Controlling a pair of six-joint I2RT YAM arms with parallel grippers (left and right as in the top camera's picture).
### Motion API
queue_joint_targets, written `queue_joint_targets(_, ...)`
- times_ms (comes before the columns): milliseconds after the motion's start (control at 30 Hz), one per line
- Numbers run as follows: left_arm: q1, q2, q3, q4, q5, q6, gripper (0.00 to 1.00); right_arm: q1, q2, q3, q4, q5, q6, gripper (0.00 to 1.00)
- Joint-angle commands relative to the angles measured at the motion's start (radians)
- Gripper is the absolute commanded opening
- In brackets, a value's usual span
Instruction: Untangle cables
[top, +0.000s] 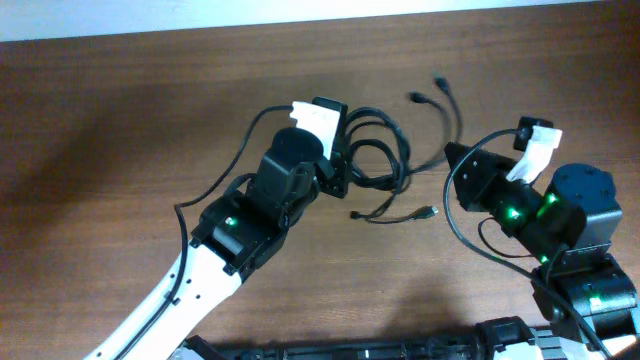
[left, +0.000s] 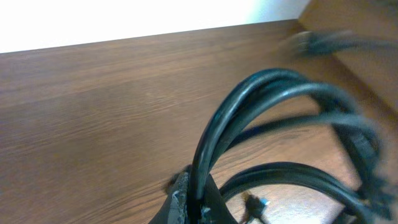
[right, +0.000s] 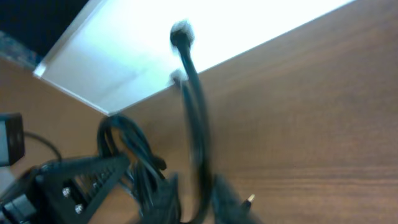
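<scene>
The black cables (top: 378, 150) hang in tangled loops above the table's middle, with plug ends at the back (top: 440, 84) and the front (top: 428, 212). My left gripper (top: 345, 170) is shut on the looped cables (left: 249, 93). In the left wrist view its fingertips (left: 196, 183) pinch the strands, which arch up and to the right. My right gripper (top: 453, 158) stands just right of the loops. In the blurred right wrist view, its jaws (right: 196, 180) stand apart. One cable (right: 198, 118) runs up between them to a plug (right: 181, 31).
The brown wooden table (top: 120, 120) ends at a far edge, with a white surface (top: 300, 10) beyond it. The left arm (top: 240, 225) reaches in from the front left and the right arm (top: 560, 220) stands at the right. Their own thicker wires (top: 215, 185) hang beside them.
</scene>
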Motion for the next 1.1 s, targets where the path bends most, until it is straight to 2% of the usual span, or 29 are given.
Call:
queue_joint_targets(0,0.016,-0.015,0.013,-0.001,-0.059,0.029,0.00,-0.006,-0.012,0.018,-0.037,0.037,-0.012,0.76)
queue_joint_targets(67,0.015,-0.015,0.013,-0.001,-0.055,0.080,0.00,-0.005,-0.011,0.018,-0.052,0.033,-0.080,0.83)
queue_joint_targets(200,0.015,-0.015,0.013,0.008,-0.021,0.116,0.00,-0.006,-0.011,0.018,-0.048,-0.021,-0.209,0.84)
queue_joint_targets(333,0.015,-0.015,0.013,0.067,0.225,0.288,0.00,-0.006,-0.010,0.018,-0.051,-0.127,-0.391,0.83)
queue_joint_targets(433,0.015,-0.015,0.013,0.087,0.359,0.370,0.00,-0.005,-0.006,0.018,-0.060,-0.163,-0.486,0.72)
queue_joint_targets(500,0.015,-0.015,0.013,0.090,0.381,0.384,0.00,-0.005,0.000,0.018,-0.063,-0.163,-0.510,0.67)
queue_joint_targets(667,0.015,-0.015,0.013,0.090,0.381,0.383,0.00,-0.005,0.030,0.018,-0.074,-0.166,-0.512,0.54)
queue_joint_targets(833,0.015,-0.015,0.013,0.093,0.369,0.383,0.00,-0.005,0.047,0.018,-0.074,-0.178,-0.513,0.52)
queue_joint_targets(900,0.015,-0.015,0.013,0.097,0.369,0.382,0.00,-0.005,0.047,0.018,-0.075,-0.178,-0.515,0.44)
queue_joint_targets(1067,0.016,-0.015,0.013,0.125,0.335,0.287,0.00,-0.005,0.047,0.018,-0.077,-0.178,-0.515,0.33)
